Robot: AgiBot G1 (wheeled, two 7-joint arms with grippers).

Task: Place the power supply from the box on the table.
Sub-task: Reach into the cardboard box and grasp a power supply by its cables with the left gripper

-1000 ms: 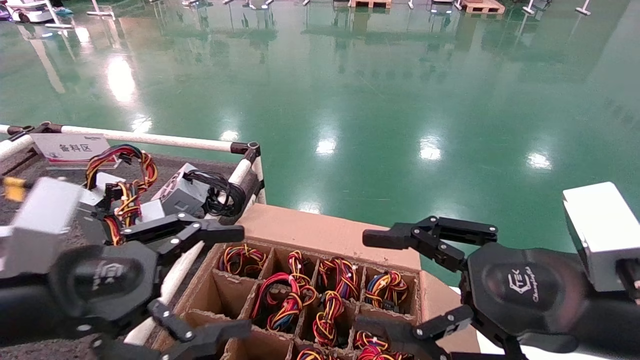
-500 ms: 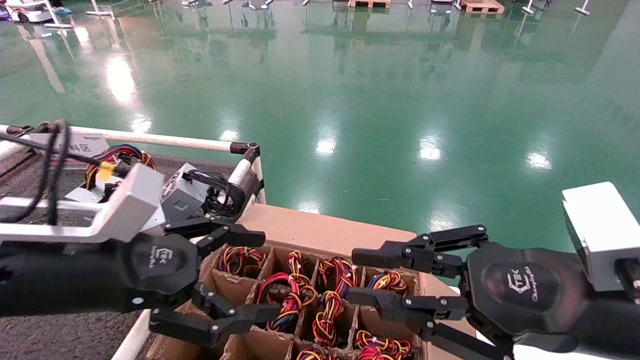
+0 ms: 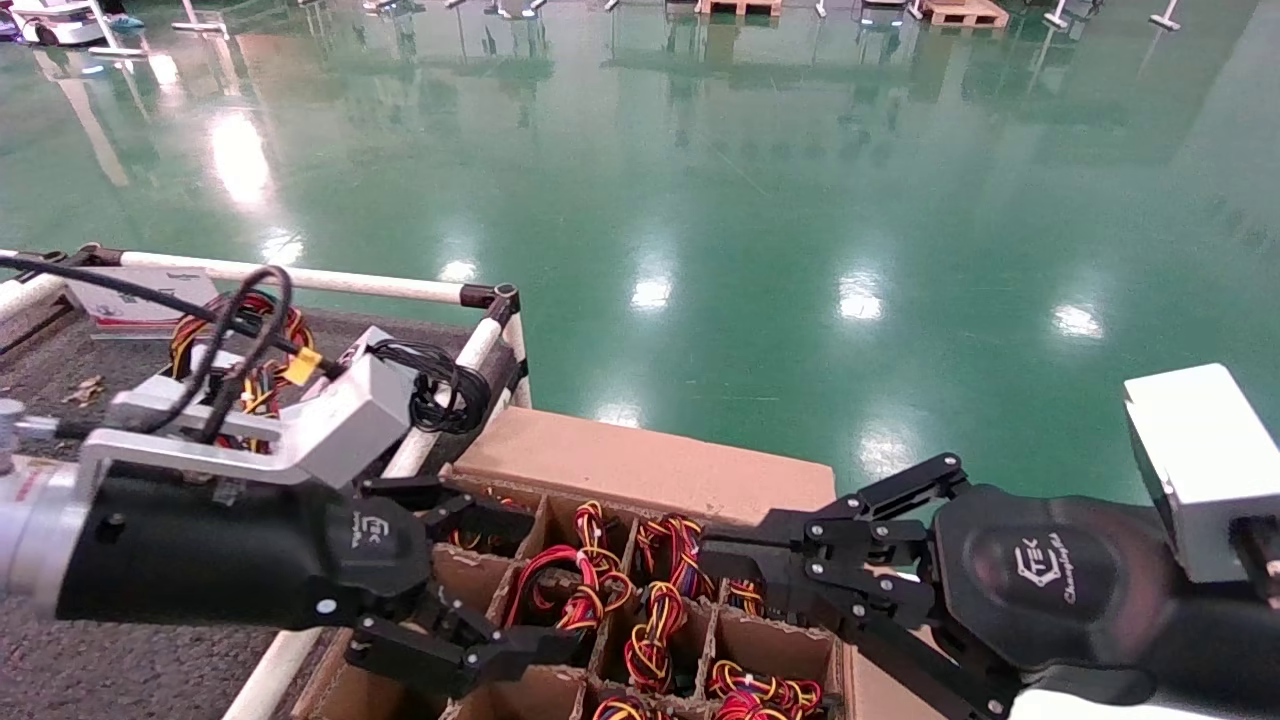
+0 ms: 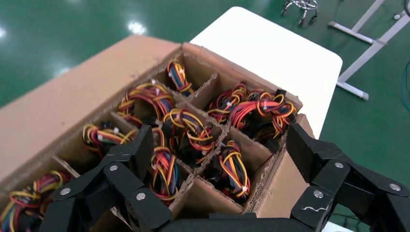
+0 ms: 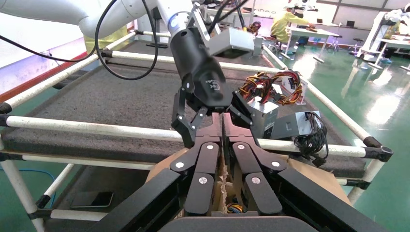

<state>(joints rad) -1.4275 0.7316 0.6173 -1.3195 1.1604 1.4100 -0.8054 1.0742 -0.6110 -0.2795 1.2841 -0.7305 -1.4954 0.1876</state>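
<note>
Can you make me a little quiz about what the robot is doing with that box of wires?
1. True or false: the left pincer is open and hangs over the box.
2. Pick one. What sticks up out of the box's cardboard squares? A) coloured wire bundles B) apples C) books
3. Fill in the word: the pincer whose fingers are pressed together is the ____ one.

Key:
1. True.
2. A.
3. Right: the right pincer is shut, with nothing seen between its fingers.
</note>
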